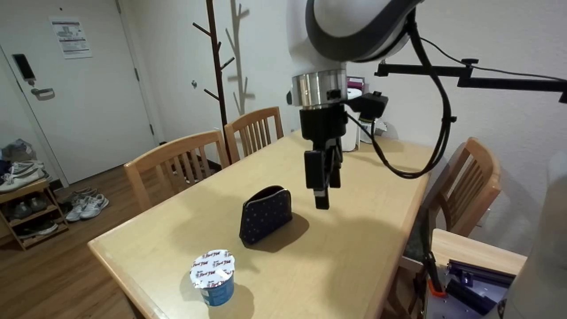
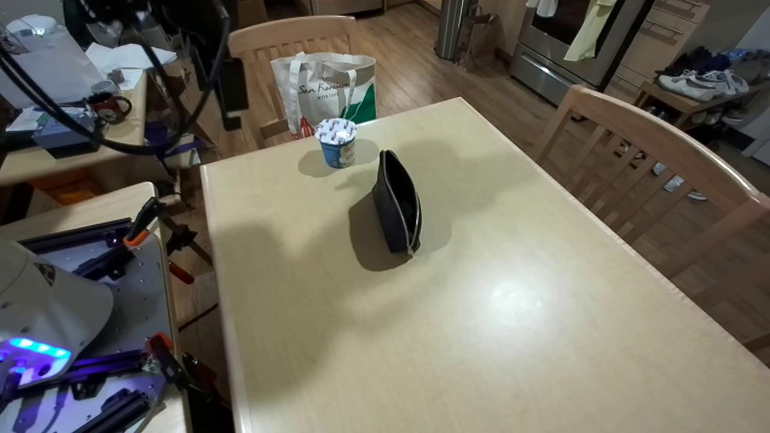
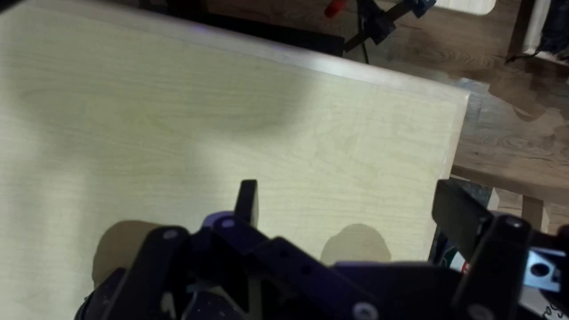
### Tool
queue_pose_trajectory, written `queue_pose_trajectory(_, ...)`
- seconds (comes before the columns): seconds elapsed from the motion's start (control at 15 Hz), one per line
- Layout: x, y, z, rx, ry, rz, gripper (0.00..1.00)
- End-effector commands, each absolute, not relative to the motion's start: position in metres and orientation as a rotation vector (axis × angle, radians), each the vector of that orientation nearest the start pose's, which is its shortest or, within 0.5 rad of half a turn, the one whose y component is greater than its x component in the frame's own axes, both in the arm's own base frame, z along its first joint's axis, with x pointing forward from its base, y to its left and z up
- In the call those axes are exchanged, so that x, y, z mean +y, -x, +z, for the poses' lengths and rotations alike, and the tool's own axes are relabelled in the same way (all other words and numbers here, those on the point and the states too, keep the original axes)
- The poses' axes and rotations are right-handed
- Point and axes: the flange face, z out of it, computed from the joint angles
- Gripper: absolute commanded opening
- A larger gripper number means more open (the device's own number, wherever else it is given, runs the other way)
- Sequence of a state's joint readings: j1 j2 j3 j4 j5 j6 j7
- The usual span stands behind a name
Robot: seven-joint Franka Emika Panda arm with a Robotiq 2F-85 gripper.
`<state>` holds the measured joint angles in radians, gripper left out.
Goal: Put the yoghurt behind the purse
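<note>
Comparing views, we see the fingers (image 3: 460,218) plainly spread only in the wrist view; on the table (image 2: 289,210), the foil-lidded yoghurt (image 2: 337,144) stands near the gaping purse (image 2: 394,210), its inside dark.

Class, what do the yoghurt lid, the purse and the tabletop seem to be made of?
Yoghurt lid: probably foil, shiny, given its bright glint.
Purse: likely fabric, matte, since its dotted side barely reflects; leatherette is possible.
Tabletop: wood or imitation laminate, satin, from its grain and soft glare.
</note>
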<state>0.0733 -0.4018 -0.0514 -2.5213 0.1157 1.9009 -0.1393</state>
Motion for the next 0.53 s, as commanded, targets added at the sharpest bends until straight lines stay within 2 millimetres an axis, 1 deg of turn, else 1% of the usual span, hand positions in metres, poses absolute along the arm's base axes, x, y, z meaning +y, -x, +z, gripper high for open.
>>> queue_pose_trajectory(0.0, 0.044, -0.43, 0.365, -0.305, 3.027, 0.191, 1.0)
queue_pose_trajectory(0.13, 0.06, -0.452, 0.344, -0.38, 3.032, 0.033, 1.0)
queue_pose_trajectory(0.2, 0.069, -0.46, 0.333, -0.425, 3.003, 0.004, 1.0)
queue_pose_trajectory(0.27, 0.072, -0.464, 0.328, -0.44, 2.992, 0.003, 1.0)
queue_pose_trajectory(0.33, 0.065, -0.446, 0.339, -0.377, 3.029, 0.022, 1.0)
queue_pose_trajectory(0.47, 0.072, -0.457, 0.324, -0.41, 3.022, 0.031, 1.0)
